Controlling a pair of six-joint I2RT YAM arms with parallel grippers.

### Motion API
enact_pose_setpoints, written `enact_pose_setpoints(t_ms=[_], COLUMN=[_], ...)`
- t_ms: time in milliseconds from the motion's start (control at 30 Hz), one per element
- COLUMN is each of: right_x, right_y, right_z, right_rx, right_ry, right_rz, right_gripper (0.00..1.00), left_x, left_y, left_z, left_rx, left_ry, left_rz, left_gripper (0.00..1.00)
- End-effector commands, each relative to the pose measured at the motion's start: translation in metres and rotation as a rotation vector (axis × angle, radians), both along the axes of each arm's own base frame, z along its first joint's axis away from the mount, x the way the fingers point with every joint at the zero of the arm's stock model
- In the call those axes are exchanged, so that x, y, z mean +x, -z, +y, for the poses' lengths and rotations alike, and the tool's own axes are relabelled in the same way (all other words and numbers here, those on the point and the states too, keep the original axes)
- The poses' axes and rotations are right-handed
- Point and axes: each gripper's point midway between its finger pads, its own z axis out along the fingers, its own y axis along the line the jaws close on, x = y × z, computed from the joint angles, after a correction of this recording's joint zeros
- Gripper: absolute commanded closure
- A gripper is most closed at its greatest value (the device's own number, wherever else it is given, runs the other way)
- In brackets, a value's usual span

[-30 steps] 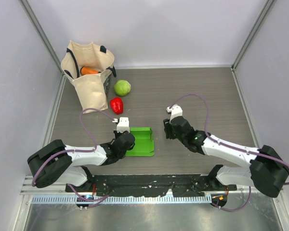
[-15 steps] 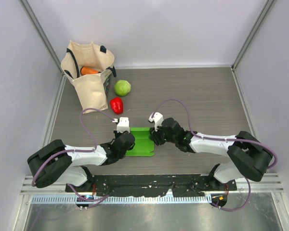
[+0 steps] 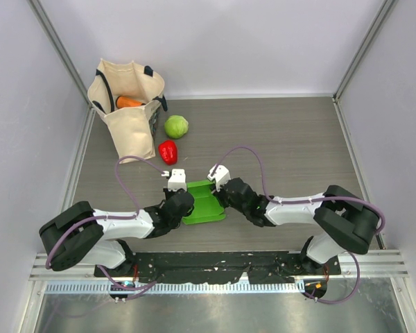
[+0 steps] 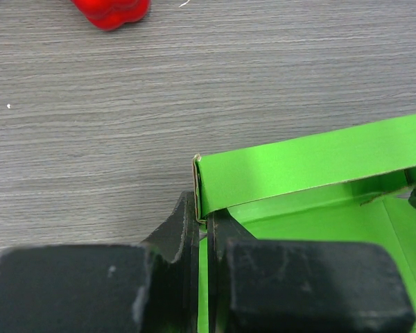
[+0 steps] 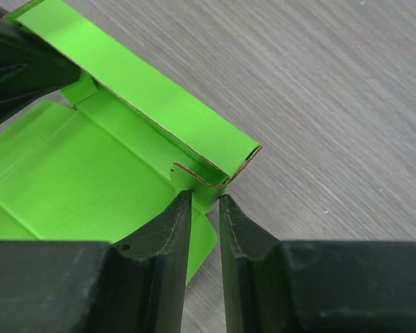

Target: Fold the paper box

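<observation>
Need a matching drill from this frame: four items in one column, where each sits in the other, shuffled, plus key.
1 paper box
2 red pepper
3 round green vegetable
4 orange vegetable

A between the round green vegetable and the paper box
B inside the cloth bag
C clamped in the left gripper
D beside the cloth bag, beyond the red pepper

Pairs: 1-C, 2-A, 3-D, 4-B
</observation>
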Motion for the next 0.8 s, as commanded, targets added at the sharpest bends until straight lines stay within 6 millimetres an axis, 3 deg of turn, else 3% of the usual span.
enact_pose_setpoints(t_ms=[0,233,500,733,767], right_x=[0.027,0.044,0.054,0.063,0.062], right_y=[-0.032,-0.025,-0.019,-0.017,-0.014], right_z=[0.004,-0.005,0.001,0.009,0.013], right_rx=[0.075,0.040,0.033,0.080,0.086], right_ry=[0.120,0.279,0.307,0.363,0.366], right_rz=[-0.174,-0.231,-0.243,-0.248,-0.248], right_gripper=[0.73,0.68,0.65,0.80,0.88], left_x=[-0.002,-0.002,-0.001,-0.001,-0.001], left_y=[0.000,0.000,-0.001,0.001,0.001], left_z=[0.003,0.003,0.003,0.001,0.000], left_rx=[0.014,0.016,0.017,0.017,0.017], left_ry=[-0.003,-0.001,-0.001,0.005,0.006], left_rz=[0.000,0.001,-0.002,0.004,0.006], left_gripper=[1.00,1.00,1.00,1.00,1.00])
